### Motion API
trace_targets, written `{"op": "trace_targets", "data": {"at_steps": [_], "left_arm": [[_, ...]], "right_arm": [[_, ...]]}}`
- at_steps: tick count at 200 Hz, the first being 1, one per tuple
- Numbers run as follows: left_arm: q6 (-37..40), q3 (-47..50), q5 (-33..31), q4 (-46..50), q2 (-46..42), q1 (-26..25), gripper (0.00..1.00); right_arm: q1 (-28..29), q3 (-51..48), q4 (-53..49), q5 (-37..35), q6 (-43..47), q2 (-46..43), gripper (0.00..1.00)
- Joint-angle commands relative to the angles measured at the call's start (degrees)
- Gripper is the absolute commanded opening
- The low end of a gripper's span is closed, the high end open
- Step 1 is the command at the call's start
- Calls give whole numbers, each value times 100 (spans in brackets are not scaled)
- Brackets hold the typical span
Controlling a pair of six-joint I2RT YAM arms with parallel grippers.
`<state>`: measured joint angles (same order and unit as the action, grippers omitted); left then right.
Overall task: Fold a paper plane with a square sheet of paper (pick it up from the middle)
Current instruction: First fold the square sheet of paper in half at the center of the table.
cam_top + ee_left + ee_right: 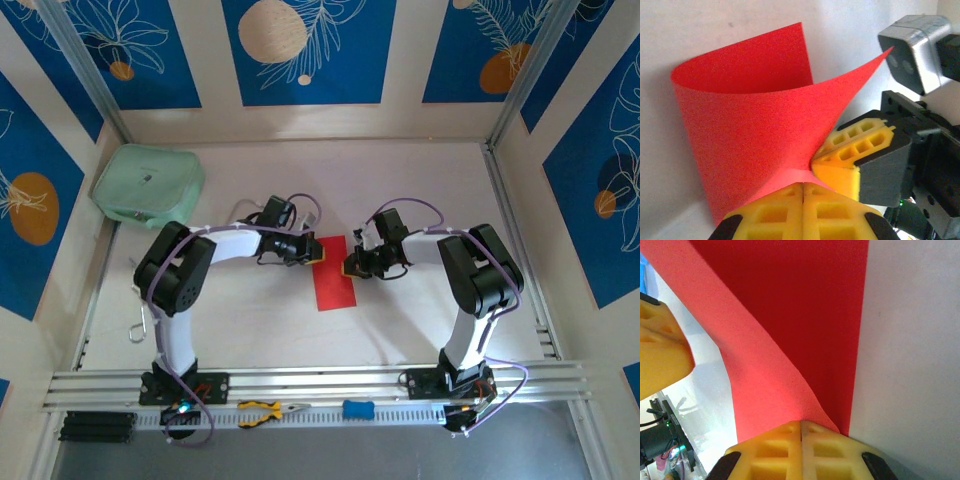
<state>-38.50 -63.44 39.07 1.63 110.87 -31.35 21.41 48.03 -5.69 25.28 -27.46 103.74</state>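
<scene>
The pale table [400,180] spreads out under both my pincers, walled in by blue leaf-print panels [300,50]. Well off to the left of my left pincer [318,252], near the back corner, lies a mint-green pouch [148,185]. The square sheet of paper [334,285] – bright red – sits between my two pincers and runs from them back towards my bases. The end at my pincers is lifted: seen from my left wrist it curls in a wide loop, one corner pointing up past my right pincer [350,268]. My left pincer is clamped on the sheet's edge, its yellow fingers [775,215] pressed together with red paper caught at their tips. My right pincer is clamped on the same sheet from the opposite side – its tips just beside my left ones. Well behind both pincers, on the rail by my bases, lie yellow-handled pliers [262,409] and, right of them, a small blue tool [358,408]
</scene>
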Motion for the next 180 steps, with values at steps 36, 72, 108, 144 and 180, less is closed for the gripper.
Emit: {"op": "trace_targets", "data": {"at_steps": [36,72,108,144,180], "left_arm": [[147,30,121,-168,322,127,0],[245,129,-10,-155,625,224,0],[203,117,-27,-59,642,246,0],[281,-217,-45,364,407,254,0],[450,-583,5,577,558,262,0]], "right_arm": [[40,-72,-363,-858,74,401,0],[54,-81,-367,-875,74,401,0],[65,-87,-372,-889,74,400,0],[74,-83,-371,-893,74,400,0],[74,-90,-372,-893,74,392,0]]}}
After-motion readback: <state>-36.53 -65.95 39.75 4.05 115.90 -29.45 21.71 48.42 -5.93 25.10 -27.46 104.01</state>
